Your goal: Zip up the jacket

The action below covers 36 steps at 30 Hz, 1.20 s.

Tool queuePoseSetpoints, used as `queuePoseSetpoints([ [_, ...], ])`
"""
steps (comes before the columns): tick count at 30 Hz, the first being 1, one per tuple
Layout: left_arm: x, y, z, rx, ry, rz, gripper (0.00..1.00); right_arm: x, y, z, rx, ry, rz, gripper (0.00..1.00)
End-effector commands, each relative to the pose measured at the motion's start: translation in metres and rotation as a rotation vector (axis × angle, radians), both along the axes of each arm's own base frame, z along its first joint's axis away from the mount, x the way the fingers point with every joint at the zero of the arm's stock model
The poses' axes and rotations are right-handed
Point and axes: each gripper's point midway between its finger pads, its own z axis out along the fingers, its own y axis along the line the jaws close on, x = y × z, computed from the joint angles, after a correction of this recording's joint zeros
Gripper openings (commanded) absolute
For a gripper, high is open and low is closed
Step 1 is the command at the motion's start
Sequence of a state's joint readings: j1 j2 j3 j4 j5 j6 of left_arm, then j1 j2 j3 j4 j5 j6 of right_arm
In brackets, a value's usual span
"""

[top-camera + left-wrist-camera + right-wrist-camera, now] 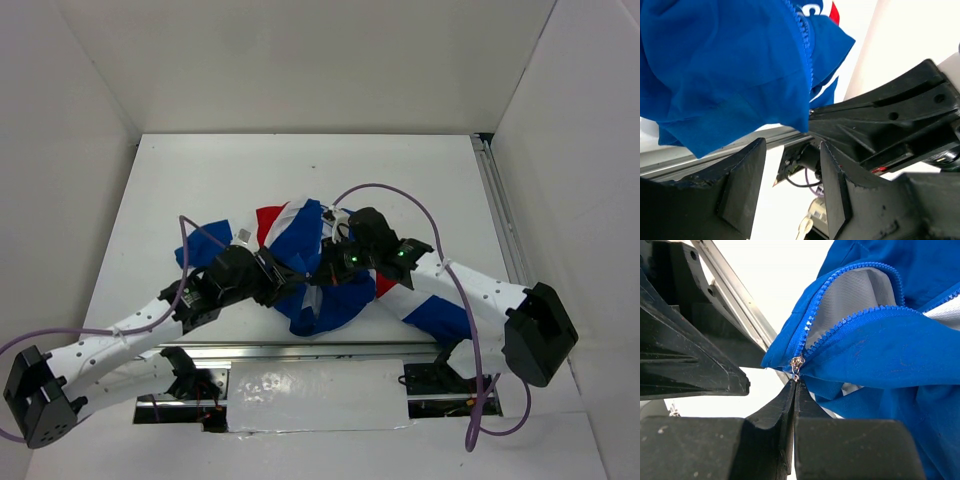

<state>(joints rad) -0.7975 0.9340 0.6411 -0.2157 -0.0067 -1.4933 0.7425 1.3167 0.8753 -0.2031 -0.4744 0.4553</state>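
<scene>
Pressed tight together, the fingers of the right claw (pixel 795 386) pinch the silver zipper pull (pixel 797 365) at the foot of the jacket (pixel 880 355), whose blue teeth part just above it over grey lining. The left claw (pixel 790 162) stands apart and empty, the jacket's blue hem hanging just over its tips, with white lettering too cropped to read. Bunched up, the jacket lies in the middle of the table (pixel 300 165) between both claws.

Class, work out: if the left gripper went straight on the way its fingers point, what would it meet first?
Probably the jacket, its blue hem hanging just beyond the left gripper; depth is unclear.
</scene>
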Motion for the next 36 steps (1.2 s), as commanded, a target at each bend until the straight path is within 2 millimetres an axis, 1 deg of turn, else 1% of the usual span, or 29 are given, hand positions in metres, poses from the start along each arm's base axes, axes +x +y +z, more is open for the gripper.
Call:
queuePoseSetpoints([
  [1, 0.008, 0.003, 0.006, 0.006, -0.028, 0.045, 0.59, -0.003, 0.000, 0.010, 0.006, -0.061, 0.014, 0.00],
  [4, 0.013, 0.001, 0.006, 0.033, -0.036, 0.042, 0.55, -0.004, 0.000, 0.009, 0.001, -0.064, 0.014, 0.00],
  [7, 0.018, -0.005, 0.008, 0.037, -0.063, 0.026, 0.53, -0.004, 0.000, 0.012, 0.006, -0.075, 0.016, 0.00],
  [10, 0.021, -0.005, 0.000, 0.067, -0.026, 0.040, 0.49, -0.005, 0.001, 0.016, 0.013, -0.086, 0.025, 0.00],
  [13, 0.023, -0.008, -0.001, 0.070, -0.035, 0.034, 0.41, -0.008, 0.003, 0.016, 0.015, -0.084, 0.044, 0.00],
  [16, 0.026, -0.009, 0.001, 0.066, -0.063, 0.028, 0.33, -0.009, 0.003, 0.011, 0.002, -0.075, 0.048, 0.00],
  [18, 0.027, -0.009, 0.003, 0.066, -0.079, 0.027, 0.26, -0.010, 0.005, 0.011, 0.004, -0.072, 0.056, 0.00],
  [19, 0.029, -0.009, 0.003, 0.072, -0.080, 0.033, 0.26, -0.011, 0.005, 0.009, 0.001, -0.068, 0.061, 0.00],
  [20, 0.029, -0.009, 0.003, 0.073, -0.079, 0.034, 0.27, -0.011, 0.005, 0.009, 0.001, -0.071, 0.063, 0.00],
  [22, 0.030, -0.009, 0.003, 0.080, -0.088, 0.031, 0.33, -0.012, 0.004, 0.009, 0.002, -0.074, 0.068, 0.00],
  [27, 0.033, -0.012, 0.007, 0.075, -0.135, 0.008, 0.34, -0.014, 0.005, 0.008, 0.007, -0.072, 0.081, 0.00],
  [28, 0.032, -0.012, 0.006, 0.077, -0.136, 0.005, 0.40, -0.014, 0.005, 0.008, 0.007, -0.073, 0.079, 0.00],
  [32, 0.024, -0.013, 0.008, 0.029, -0.153, -0.018, 0.49, -0.011, 0.005, 0.008, 0.013, -0.075, 0.052, 0.00],
  [34, 0.018, -0.013, 0.014, -0.007, -0.171, -0.039, 0.54, -0.008, 0.007, 0.009, 0.023, -0.072, 0.036, 0.00],
  [35, 0.014, -0.013, 0.016, -0.021, -0.161, -0.050, 0.58, -0.008, 0.007, 0.009, 0.024, -0.068, 0.031, 0.00],
  [36, 0.010, -0.011, 0.016, -0.024, -0.151, -0.052, 0.68, -0.006, 0.007, 0.010, 0.026, -0.068, 0.020, 0.00],
])
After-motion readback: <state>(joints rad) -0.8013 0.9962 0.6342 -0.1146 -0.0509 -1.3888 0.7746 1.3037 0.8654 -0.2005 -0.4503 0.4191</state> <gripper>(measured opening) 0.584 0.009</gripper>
